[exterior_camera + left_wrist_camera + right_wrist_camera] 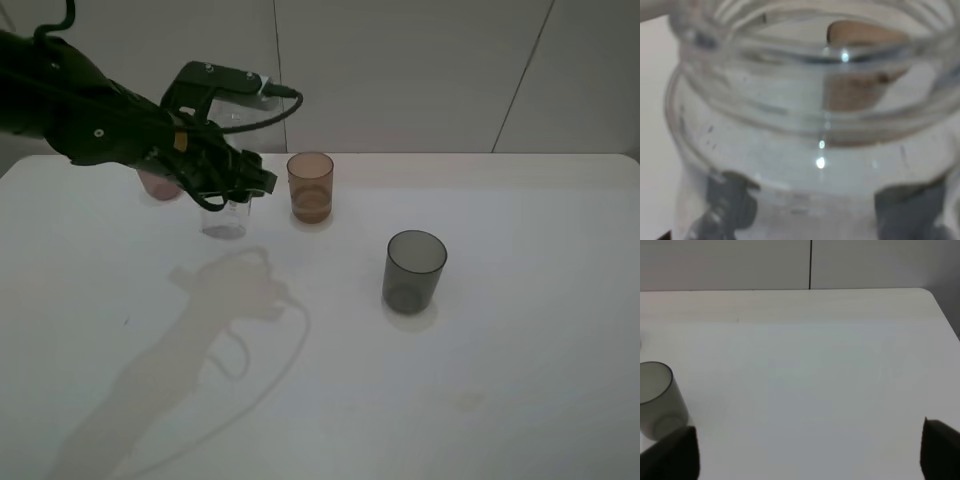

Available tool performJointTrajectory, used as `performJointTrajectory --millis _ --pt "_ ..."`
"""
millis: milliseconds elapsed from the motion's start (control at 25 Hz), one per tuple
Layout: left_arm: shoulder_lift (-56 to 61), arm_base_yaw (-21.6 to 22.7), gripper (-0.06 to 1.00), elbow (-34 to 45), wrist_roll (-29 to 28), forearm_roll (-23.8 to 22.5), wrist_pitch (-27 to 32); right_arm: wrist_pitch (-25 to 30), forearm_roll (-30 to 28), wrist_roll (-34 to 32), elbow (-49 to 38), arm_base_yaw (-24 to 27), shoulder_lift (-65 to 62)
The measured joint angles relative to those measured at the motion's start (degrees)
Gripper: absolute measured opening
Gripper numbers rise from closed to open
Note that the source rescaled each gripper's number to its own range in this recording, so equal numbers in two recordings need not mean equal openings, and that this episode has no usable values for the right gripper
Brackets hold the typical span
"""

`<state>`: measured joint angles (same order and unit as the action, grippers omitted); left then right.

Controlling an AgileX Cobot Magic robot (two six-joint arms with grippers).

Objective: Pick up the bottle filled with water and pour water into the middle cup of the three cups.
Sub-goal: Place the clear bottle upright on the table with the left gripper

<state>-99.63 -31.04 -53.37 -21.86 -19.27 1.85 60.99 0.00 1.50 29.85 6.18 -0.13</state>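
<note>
Your left gripper [230, 192] is clamping the bottle [225, 216] right now; the jaws are pressing on its clear body from both sides, just under the shoulders. In the left wrist view the bottle [805, 150] is filling the frame, with the dark fingers [732, 205] showing at either flank below the threaded neck. The bottle is standing upright at the back left of the table [320, 400], between the mauve-brown cup [158, 186] (half hidden behind your arm) and the middle cup [310, 187]; it is sitting near that amber tumbler but apart from it; whether its base is touching the table, you cannot tell from up here. The dark grey cup [413, 270] is standing well apart, nearer the front right. Your right gripper [807, 452] is hanging with its jaws spread wide, the dark grey cup [657, 397] showing just beside one fingertip.
</note>
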Motion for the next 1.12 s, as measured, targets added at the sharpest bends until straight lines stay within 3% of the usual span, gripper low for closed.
performJointTrajectory --millis 200,280,360,480,600,920,1120 --pt "0.3 -0.1 0.02 10.6 21.4 14.0 -19.1 0.0 0.0 0.0 0.0 0.0 0.0" --pt "0.3 -0.1 0.02 15.8 26.9 19.3 -28.3 0.0 0.0 0.0 0.0 0.0 0.0" --pt "0.3 -0.1 0.02 20.3 29.3 21.7 -38.3 0.0 0.0 0.0 0.0 0.0 0.0" --pt "0.3 0.7 0.02 25.8 30.4 22.9 -50.6 0.0 0.0 0.0 0.0 0.0 0.0" --pt "-0.2 3.3 0.02 29.0 30.3 23.0 -57.9 0.0 0.0 0.0 0.0 0.0 0.0" --pt "-10.1 5.9 0.02 30.2 27.4 21.7 -69.4 0.0 0.0 0.0 0.0 0.0 0.0" --pt "-17.8 5.9 0.02 30.1 27.4 21.4 -72.1 0.0 0.0 0.0 0.0 0.0 0.0"
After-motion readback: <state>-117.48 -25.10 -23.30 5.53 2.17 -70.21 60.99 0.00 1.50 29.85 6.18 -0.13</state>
